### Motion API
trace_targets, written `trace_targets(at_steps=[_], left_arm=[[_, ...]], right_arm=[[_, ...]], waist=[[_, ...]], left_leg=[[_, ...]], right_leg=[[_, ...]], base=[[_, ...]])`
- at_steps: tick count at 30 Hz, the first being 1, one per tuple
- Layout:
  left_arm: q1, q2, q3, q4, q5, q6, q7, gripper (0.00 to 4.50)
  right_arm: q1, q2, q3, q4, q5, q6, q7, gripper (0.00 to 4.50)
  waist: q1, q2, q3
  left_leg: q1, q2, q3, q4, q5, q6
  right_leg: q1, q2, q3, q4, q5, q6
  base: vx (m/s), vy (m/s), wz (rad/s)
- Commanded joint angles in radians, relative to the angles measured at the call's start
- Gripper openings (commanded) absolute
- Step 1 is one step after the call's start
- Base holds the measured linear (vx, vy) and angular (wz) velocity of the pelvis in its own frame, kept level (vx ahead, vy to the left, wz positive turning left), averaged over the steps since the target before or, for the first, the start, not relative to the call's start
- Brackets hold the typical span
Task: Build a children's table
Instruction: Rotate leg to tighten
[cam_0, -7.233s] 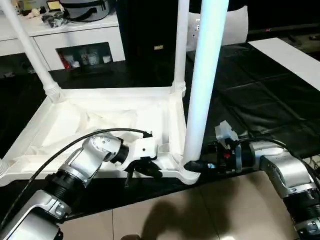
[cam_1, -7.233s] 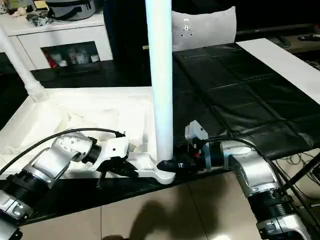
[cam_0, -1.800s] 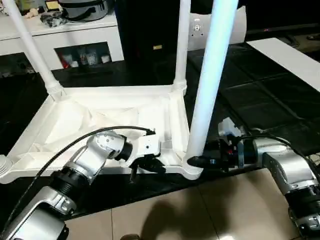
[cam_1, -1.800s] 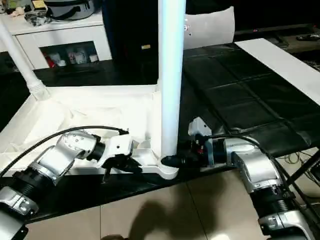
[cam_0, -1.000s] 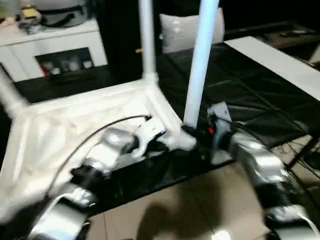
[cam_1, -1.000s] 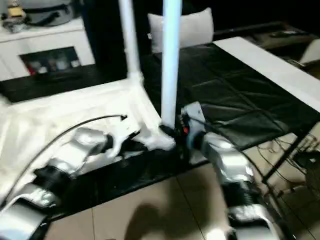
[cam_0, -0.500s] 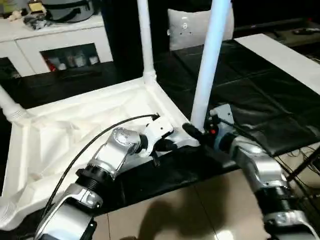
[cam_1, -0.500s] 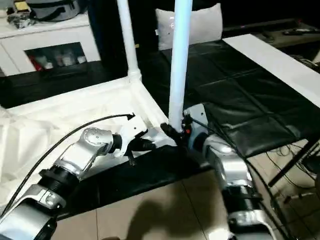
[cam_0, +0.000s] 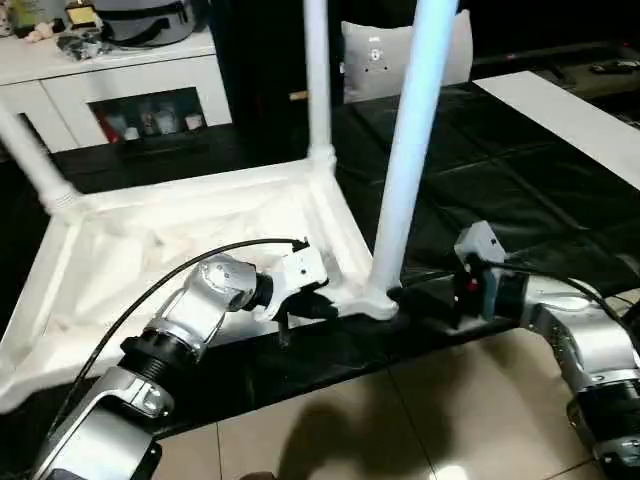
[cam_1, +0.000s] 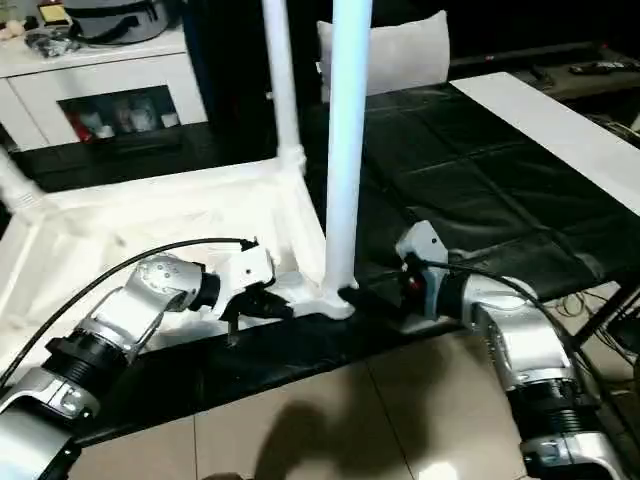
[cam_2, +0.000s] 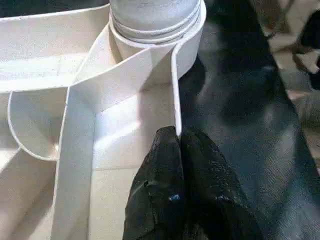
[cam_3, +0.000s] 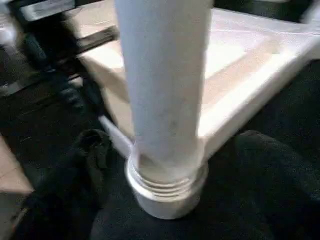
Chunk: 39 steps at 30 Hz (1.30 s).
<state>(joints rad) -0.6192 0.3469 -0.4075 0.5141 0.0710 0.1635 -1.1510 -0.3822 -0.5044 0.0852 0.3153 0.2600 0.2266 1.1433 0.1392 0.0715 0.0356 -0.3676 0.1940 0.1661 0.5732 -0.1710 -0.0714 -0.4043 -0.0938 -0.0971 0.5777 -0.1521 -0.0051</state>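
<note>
The children's table (cam_0: 180, 235) lies upside down on a black mat, ribbed underside up. Three white legs stand in its corner sockets: far left (cam_0: 35, 165), far right (cam_0: 318, 90) and near right (cam_0: 410, 150). My left gripper (cam_2: 177, 137) is shut on the thin front rim, just left of the near right socket (cam_2: 150, 30). My right gripper (cam_3: 172, 142) is open. Its black fingers (cam_3: 90, 155) stand either side of that leg's threaded base (cam_3: 165, 185), apart from it. In the left eye view it sits low at the table's right corner (cam_0: 405, 297).
A white low cabinet with glass doors (cam_0: 130, 90) stands at the back left. A white cushion (cam_0: 385, 60) leans behind the table. A white board (cam_0: 560, 110) lies on the mat at the right. Tiled floor (cam_0: 400, 420) begins just in front of the mat's edge.
My right gripper has opened off the near right leg's base and drawn back slightly. My left gripper stays pinched on the rim. The head view has shifted.
</note>
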Motion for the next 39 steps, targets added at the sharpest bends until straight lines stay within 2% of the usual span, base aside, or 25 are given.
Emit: trace_targets(at_steps=[1,3,4,6,9,12,17,18,20,22,27,32,33,35,36,38,39], left_arm=[[0.020,0.024,-0.052,-0.032,0.006,-0.032,-0.085,0.00],[0.025,0.039,-0.065,-0.042,0.007,-0.046,-0.114,0.00],[0.027,0.043,-0.069,-0.046,0.008,-0.049,-0.121,0.00],[0.033,0.050,-0.075,-0.056,0.006,-0.052,-0.139,0.00],[0.043,0.063,-0.084,-0.073,0.000,-0.058,-0.169,0.00],[0.042,0.066,-0.086,-0.070,0.003,-0.068,-0.179,0.00],[0.038,0.070,-0.091,-0.070,0.006,-0.073,-0.189,0.00],[0.037,0.070,-0.092,-0.069,0.007,-0.073,-0.191,0.00],[0.035,0.069,-0.095,-0.069,0.006,-0.071,-0.192,0.00],[0.035,0.068,-0.095,-0.067,0.008,-0.072,-0.194,0.00],[0.038,0.063,-0.089,-0.066,0.002,-0.064,-0.194,0.00],[0.040,0.035,-0.056,-0.075,-0.028,0.015,-0.153,0.00],[0.034,0.014,-0.036,-0.071,-0.033,0.053,-0.108,0.00],[0.030,0.000,-0.023,-0.068,-0.038,0.076,-0.084,0.00],[0.022,-0.032,0.003,-0.063,-0.052,0.119,-0.033,0.00],[0.017,-0.050,0.016,-0.060,-0.058,0.145,-0.006,0.00],[0.010,-0.071,0.030,-0.054,-0.059,0.167,0.033,0.00]], right_arm=[[-0.015,-0.018,0.020,-0.030,0.029,0.008,0.078,3.84],[-0.022,-0.028,0.030,-0.029,0.044,0.031,0.119,3.56],[-0.025,-0.030,0.034,-0.025,0.043,0.030,0.129,3.56],[-0.034,-0.030,0.041,-0.015,0.040,0.026,0.143,3.39],[-0.053,-0.025,0.055,0.011,0.029,0.008,0.167,3.13],[-0.064,-0.020,0.075,0.022,0.042,0.029,0.218,2.82],[-0.069,-0.020,0.089,0.025,0.046,0.034,0.247,2.35],[-0.073,-0.018,0.090,0.035,0.042,0.029,0.250,2.27],[-0.080,-0.015,0.090,0.053,0.038,0.021,0.256,2.10],[-0.081,-0.014,0.088,0.054,0.043,0.026,0.266,2.01],[-0.066,-0.012,0.077,0.028,0.069,0.049,0.272,1.94],[-0.042,0.024,0.037,-0.023,0.099,0.102,0.175,1.93],[-0.052,0.067,0.015,-0.020,0.087,0.148,0.059,1.93],[-0.058,0.090,0.006,-0.016,0.074,0.157,-0.001,1.93],[-0.073,0.142,-0.012,-0.001,0.043,0.186,-0.137,1.93],[-0.083,0.170,-0.024,0.010,0.031,0.208,-0.207,1.93],[-0.097,0.202,-0.034,0.026,0.012,0.228,-0.286,1.93]], waist=[[0.003,-0.020,-0.064],[0.010,-0.018,-0.064],[0.011,-0.018,-0.064],[0.016,-0.022,-0.063],[0.018,-0.022,-0.062],[0.021,-0.023,-0.063],[0.026,-0.022,-0.064],[0.026,-0.019,-0.065],[0.025,-0.021,-0.065],[0.026,-0.018,-0.065],[0.026,-0.020,-0.066],[0.027,-0.021,-0.065],[0.022,-0.017,-0.063],[0.016,-0.020,-0.059],[0.010,-0.016,-0.057],[-0.001,-0.017,-0.055],[-0.019,-0.015,-0.052]], left_leg=[[0.005,0.033,-0.003,-0.056,-0.231,0.084],[0.005,0.036,-0.002,-0.056,-0.222,0.090],[0.005,0.035,-0.001,-0.055,-0.220,0.089],[0.005,0.035,-0.001,-0.057,-0.219,0.082],[0.006,0.036,-0.002,-0.058,-0.229,0.072],[0.006,0.034,-0.002,-0.057,-0.228,0.072],[0.006,0.035,-0.002,-0.057,-0.223,0.070],[0.006,0.035,-0.003,-0.057,-0.221,0.068],[0.006,0.034,-0.002,-0.055,-0.223,0.069],[0.006,0.034,-0.003,-0.056,-0.224,0.067],[0.006,0.034,-0.002,-0.056,-0.220,0.068],[0.004,0.034,-0.002,-0.056,-0.208,0.066],[0.003,0.032,-0.003,-0.058,-0.217,0.060],[0.003,0.028,-0.004,-0.062,-0.243,0.041],[0.006,0.025,-0.004,-0.062,-0.265,0.028],[0.008,0.023,-0.006,-0.064,-0.280,0.016],[0.001,0.017,-0.011,-0.067,-0.304,0.006]], right_leg=[[0.055,-0.056,0.040,-0.065,-0.311,-0.187],[0.053,-0.056,0.042,-0.063,-0.300,-0.197],[0.052,-0.055,0.042,-0.063,-0.298,-0.197],[0.051,-0.057,0.042,-0.063,-0.316,-0.194],[0.050,-0.058,0.043,-0.063,-0.337,-0.185],[0.051,-0.057,0.043,-0.064,-0.343,-0.180],[0.051,-0.057,0.044,-0.063,-0.333,-0.181],[0.051,-0.057,0.043,-0.062,-0.331,-0.182],[0.051,-0.057,0.043,-0.062,-0.327,-0.186],[0.051,-0.056,0.043,-0.062,-0.331,-0.184],[0.052,-0.055,0.043,-0.061,-0.319,-0.186],[0.053,-0.055,0.043,-0.060,-0.317,-0.186],[0.052,-0.054,0.042,-0.063,-0.341,-0.180],[0.052,-0.055,0.039,-0.070,-0.409,-0.156],[0.050,-0.055,0.036,-0.078,-0.463,-0.134],[0.048,-0.056,0.034,-0.082,-0.497,-0.120],[0.053,-0.053,0.026,-0.088,-0.540,-0.092]], base=[[0.000,0.000,0.00],[0.000,0.000,0.00],[0.000,0.000,0.00],[0.000,0.000,0.00],[0.000,0.000,0.00],[0.000,0.000,0.00],[0.000,0.000,0.00],[0.000,0.000,0.00],[0.000,0.000,0.00],[0.000,0.000,0.00],[0.000,0.000,0.00],[0.000,0.000,0.00],[0.000,0.000,0.00],[0.000,0.000,0.00],[0.000,0.000,0.00],[0.000,0.000,0.00],[0.000,0.000,0.00]])
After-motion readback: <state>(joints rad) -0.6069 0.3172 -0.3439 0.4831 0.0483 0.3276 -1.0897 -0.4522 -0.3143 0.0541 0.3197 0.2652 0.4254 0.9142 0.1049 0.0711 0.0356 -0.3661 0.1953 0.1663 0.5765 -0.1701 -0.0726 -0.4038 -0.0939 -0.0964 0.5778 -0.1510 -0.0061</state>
